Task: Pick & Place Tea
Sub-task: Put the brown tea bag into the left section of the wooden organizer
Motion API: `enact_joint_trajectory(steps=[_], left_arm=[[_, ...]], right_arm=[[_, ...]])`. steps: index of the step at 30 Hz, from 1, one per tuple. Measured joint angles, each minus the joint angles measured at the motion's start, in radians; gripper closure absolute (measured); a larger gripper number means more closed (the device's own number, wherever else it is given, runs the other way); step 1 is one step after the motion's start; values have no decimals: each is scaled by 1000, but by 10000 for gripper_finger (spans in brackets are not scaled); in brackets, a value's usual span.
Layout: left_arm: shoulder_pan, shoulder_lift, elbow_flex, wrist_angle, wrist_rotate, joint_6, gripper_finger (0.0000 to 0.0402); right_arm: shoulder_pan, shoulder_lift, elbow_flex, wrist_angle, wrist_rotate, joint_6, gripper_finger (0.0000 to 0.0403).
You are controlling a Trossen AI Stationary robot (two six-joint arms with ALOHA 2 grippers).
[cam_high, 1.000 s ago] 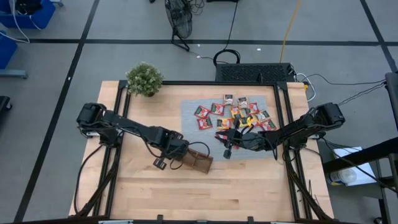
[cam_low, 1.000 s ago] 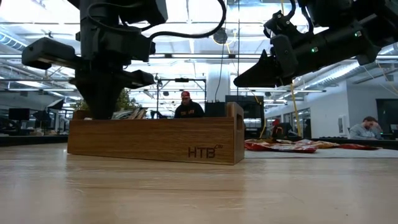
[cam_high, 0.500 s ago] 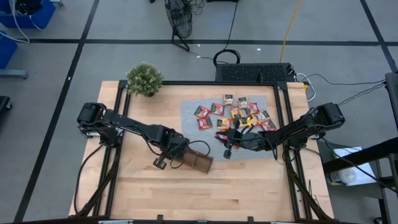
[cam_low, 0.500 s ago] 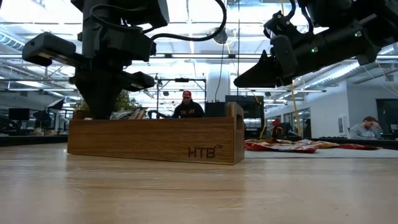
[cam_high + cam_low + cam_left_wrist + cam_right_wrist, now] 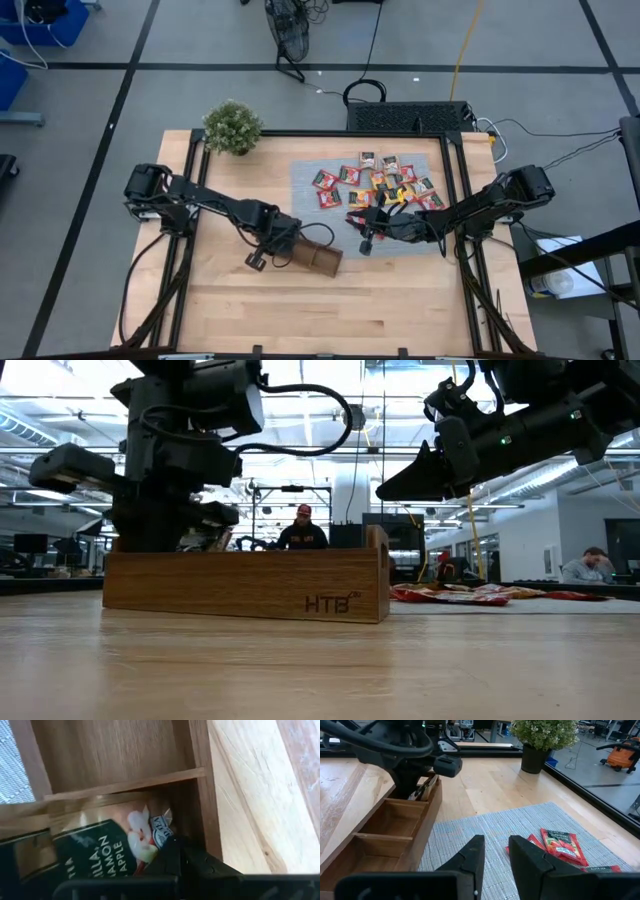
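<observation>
Left pincer (image 5: 288,243): pressed together, sunk into the 9 o'clock end compartment of the wooden tray (image 5: 318,258), near the middle of the tabletop (image 5: 400,300). Reaches that low, by the look of it, so that a flat packet goes in on edge against the compartment wall and does not flop over the rim.

Under its tip: one dark green tea sachet (image 5: 90,855), leaning in that compartment, label up. Cannot tell whether pinched or already let go; too thin to show a gap.

Other two compartments: bare wood in the right wrist view.

Right pincer (image 5: 495,860): spread a little, nothing between the fingers. Hangs above the grey mat (image 5: 310,195) at the 6 o'clock edge of the loose tea sachets (image 5: 385,185), which lie flat and scattered on the mat at about 1 o'clock from the tray. Probably parked there to wait close to the supply, well apart from the left arm, so both never crowd the tray together.

Potted plant (image 5: 232,127): at the 11 o'clock corner, out of both arms' way.
</observation>
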State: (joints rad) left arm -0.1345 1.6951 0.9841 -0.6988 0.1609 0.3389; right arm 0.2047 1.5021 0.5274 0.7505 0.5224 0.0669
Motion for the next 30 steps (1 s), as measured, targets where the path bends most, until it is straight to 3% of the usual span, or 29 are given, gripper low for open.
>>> enact_joint_trajectory(steps=[7, 17, 30], left_arm=[[7, 0, -32, 91, -41, -6, 401], [-22, 0, -33, 111, -225, -50, 399], [-36, -8, -24, 145, -240, -140, 388]], right_arm=[[0, 0, 0, 0, 0, 0, 328], [0, 0, 0, 0, 0, 0, 328], [0, 0, 0, 0, 0, 0, 328]])
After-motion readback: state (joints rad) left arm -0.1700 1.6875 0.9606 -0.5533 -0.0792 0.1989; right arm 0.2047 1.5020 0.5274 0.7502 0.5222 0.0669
